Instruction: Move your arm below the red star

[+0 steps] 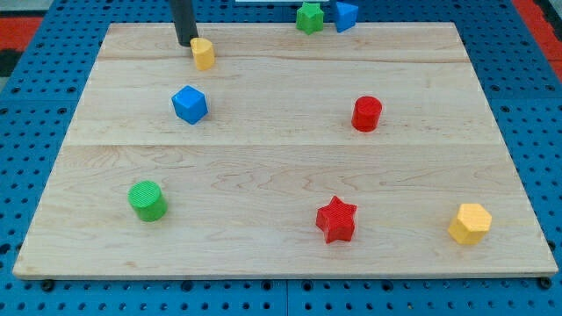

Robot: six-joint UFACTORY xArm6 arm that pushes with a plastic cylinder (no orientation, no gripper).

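The red star [335,219] lies on the wooden board near the view's bottom, right of centre. My tip [186,44] is at the view's top left, just left of a small yellow block [203,53] and touching or nearly touching it. The tip is far up and to the left of the red star.
A blue cube [190,104] sits below the tip. A red cylinder [366,113] is right of centre. A green cylinder [147,200] is at bottom left, a yellow hexagonal block [470,223] at bottom right. A green star [309,17] and a blue block [344,15] are at the top edge.
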